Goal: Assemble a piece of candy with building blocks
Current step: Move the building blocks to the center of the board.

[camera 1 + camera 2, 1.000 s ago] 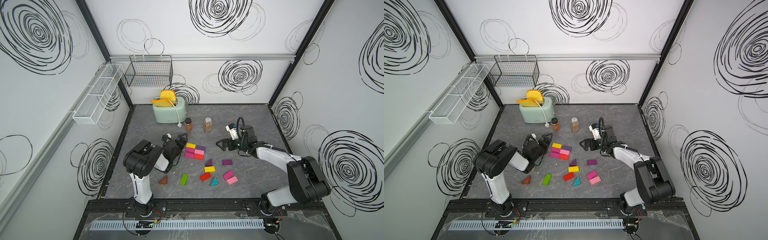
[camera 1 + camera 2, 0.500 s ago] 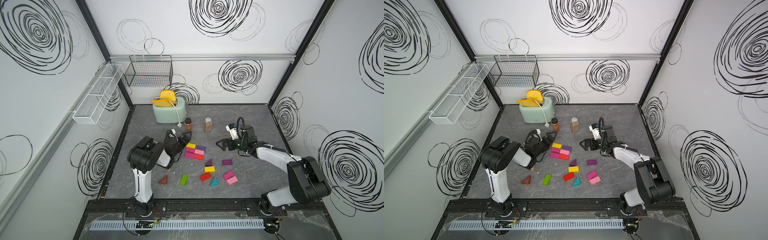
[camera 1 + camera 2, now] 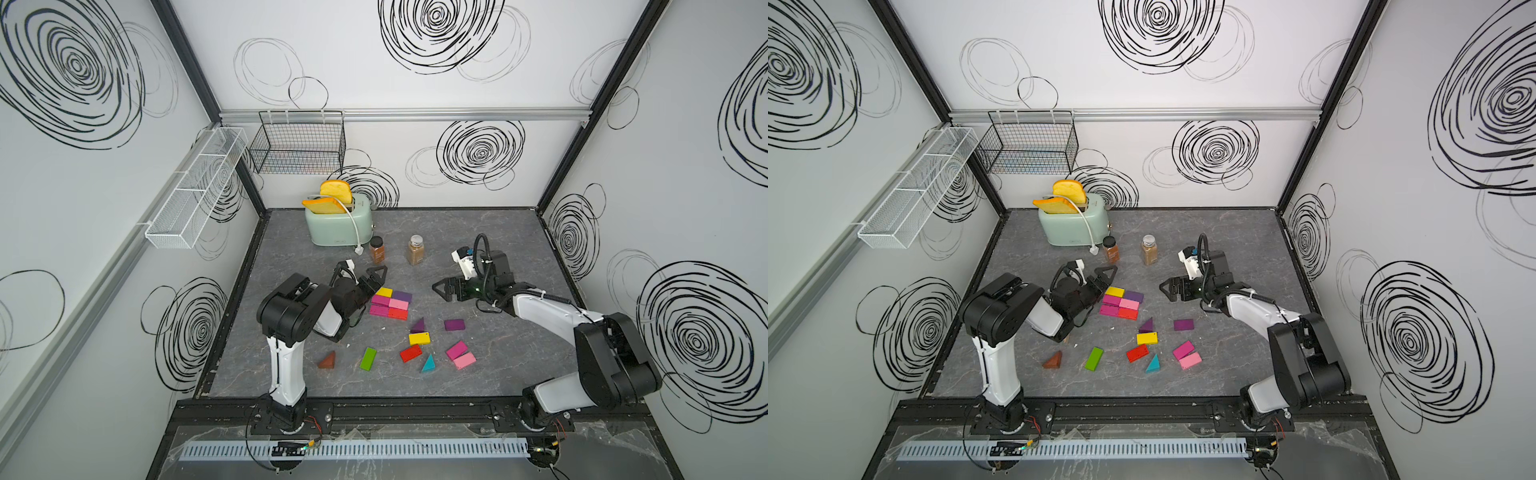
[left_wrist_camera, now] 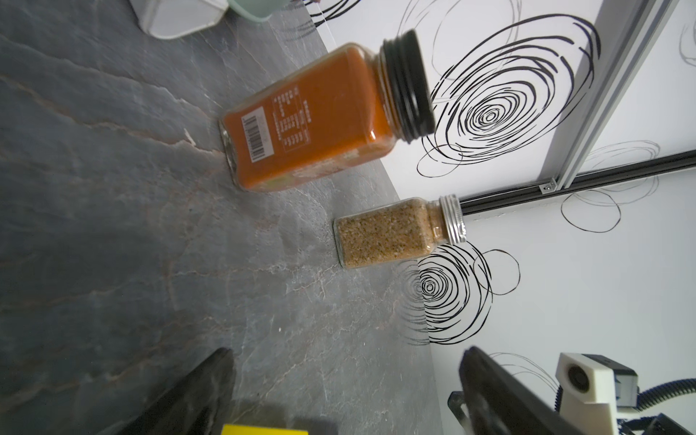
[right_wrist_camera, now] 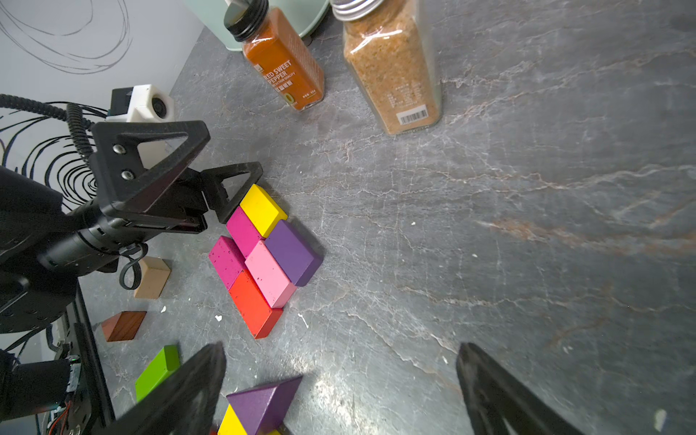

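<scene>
Building blocks (image 3: 390,303): six bricks packed together mid-desk (image 3: 498,232); other bricks and wedges lie loose nearer the front edge. Left gripper (image 3: 362,273): jaws wide, empty, just beside the packed bricks. Right gripper (image 3: 441,289): jaws wide, empty, well apart.

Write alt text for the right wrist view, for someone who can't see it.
Six coloured bricks lie packed together flat on a grey stone-look table, with the open left claw close beside their yellow end. Two spice jars stand behind; a purple wedge lies nearer the camera.
</scene>
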Controlling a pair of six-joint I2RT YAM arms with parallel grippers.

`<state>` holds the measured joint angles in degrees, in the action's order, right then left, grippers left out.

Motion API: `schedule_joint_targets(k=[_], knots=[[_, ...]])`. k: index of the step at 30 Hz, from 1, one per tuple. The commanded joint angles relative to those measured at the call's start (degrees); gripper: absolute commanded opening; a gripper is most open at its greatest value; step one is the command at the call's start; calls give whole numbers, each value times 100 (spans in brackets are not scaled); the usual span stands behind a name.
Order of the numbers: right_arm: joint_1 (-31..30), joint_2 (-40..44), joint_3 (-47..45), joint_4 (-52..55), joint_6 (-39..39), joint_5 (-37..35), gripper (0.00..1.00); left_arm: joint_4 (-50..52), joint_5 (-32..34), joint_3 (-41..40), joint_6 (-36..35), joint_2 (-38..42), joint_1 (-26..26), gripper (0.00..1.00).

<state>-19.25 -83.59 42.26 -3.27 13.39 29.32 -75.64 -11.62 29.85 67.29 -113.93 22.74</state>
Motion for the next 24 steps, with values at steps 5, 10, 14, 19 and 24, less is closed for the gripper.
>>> schedule_joint_targets(k=[5,10,14,19,24], knots=[[34,27,-47,3,-82,-14,99,156,-113,-234,65,-323,90,98],[26,4,-60,-7,-99,-38,99,129,-127,-250,65,-299,67,98],[28,-8,-60,-5,-115,-48,99,300,-147,-237,-38,-133,-21,98],[-7,-48,59,101,-214,-139,99,1503,-180,-125,-608,572,-306,98],[-216,-404,671,664,-526,-743,99,4203,242,125,-1771,2031,-283,98]])
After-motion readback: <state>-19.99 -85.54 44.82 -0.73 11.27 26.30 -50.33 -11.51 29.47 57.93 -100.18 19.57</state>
